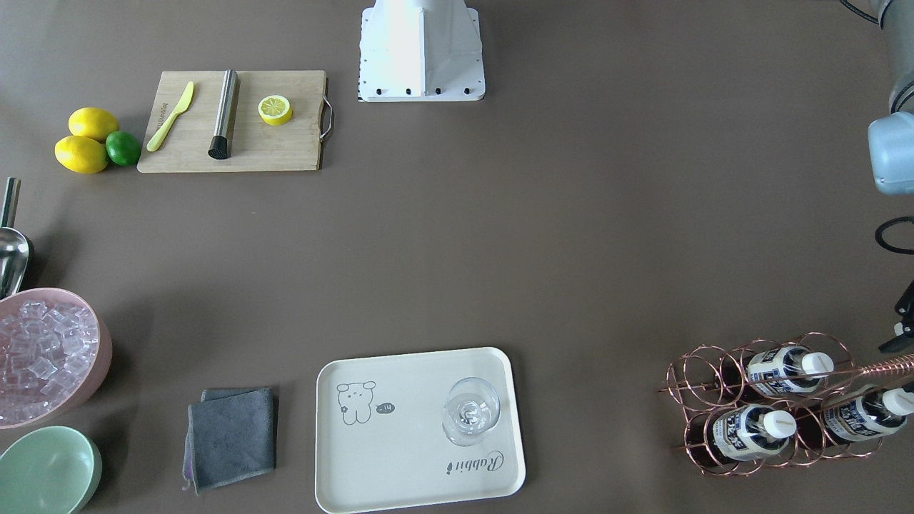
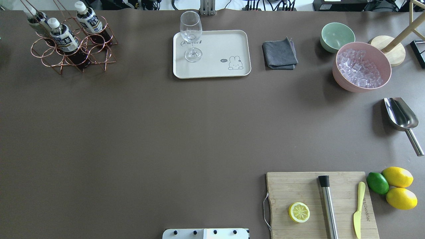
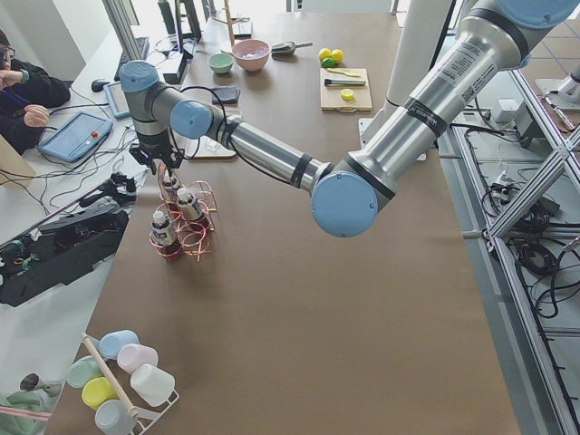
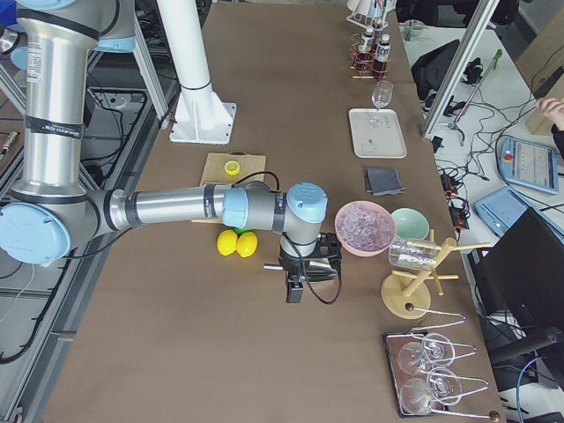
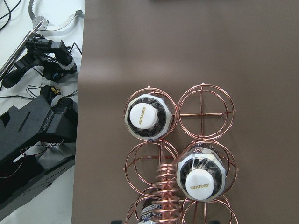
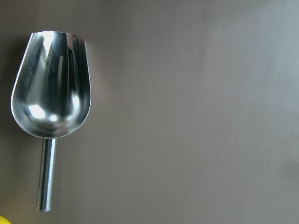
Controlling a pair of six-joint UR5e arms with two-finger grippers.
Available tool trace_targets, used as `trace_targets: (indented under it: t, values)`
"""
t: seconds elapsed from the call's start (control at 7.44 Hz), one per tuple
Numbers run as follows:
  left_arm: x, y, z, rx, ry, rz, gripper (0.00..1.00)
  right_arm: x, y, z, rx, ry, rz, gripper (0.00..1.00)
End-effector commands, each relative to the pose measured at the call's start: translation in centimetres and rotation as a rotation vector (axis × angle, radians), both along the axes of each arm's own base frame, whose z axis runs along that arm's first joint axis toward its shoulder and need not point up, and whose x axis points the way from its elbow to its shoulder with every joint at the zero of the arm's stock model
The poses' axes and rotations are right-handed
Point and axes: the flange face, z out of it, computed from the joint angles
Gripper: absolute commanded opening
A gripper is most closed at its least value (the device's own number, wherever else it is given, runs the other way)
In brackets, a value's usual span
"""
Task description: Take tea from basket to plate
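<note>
Three tea bottles (image 1: 785,368) with white caps stand in the copper wire basket (image 1: 696,378) at the table's far left corner. In the left wrist view I look straight down on two caps (image 5: 144,116) and the twisted handle (image 5: 164,186). My left gripper (image 3: 168,168) hangs just above the basket; it is about half open; I cannot tell whether it is closing. The cream plate (image 2: 215,46) holds an upright wine glass (image 2: 191,36). My right gripper (image 4: 295,289) hovers over a steel scoop (image 6: 51,84); I cannot tell its state.
A grey cloth (image 2: 279,54), a green bowl (image 2: 337,36) and a pink bowl of ice (image 2: 362,68) stand right of the plate. A cutting board (image 2: 318,202) with a lemon half, muddler and knife lies near the robot's base, with lemons and a lime (image 2: 378,182) beside it.
</note>
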Motion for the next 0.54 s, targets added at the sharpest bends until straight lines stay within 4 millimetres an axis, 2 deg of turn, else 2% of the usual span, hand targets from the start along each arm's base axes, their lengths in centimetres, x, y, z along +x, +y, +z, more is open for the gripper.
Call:
trace_targets:
  t: [0.0, 0.13, 0.27, 0.4]
  values:
    - [-0.1, 0.1, 0.0, 0.002, 0.003, 0.004, 0.00, 0.0, 0.0, 0.0, -0.001, 0.000, 0.000, 1.00]
    - [-0.5, 0.1, -0.6, 0.010, 0.006, -0.002, 0.00, 0.0, 0.0, 0.0, -0.001, 0.000, 0.000, 1.00]
    - [-2.2, 0.4, -1.4, -0.003, 0.018, -0.017, 0.00, 0.0, 0.0, 0.0, -0.001, 0.000, 0.000, 1.00]
    - [-3.5, 1.9, -3.8, -0.010, 0.020, -0.030, 0.00, 0.0, 0.0, 0.0, -0.001, 0.000, 0.000, 1.00]
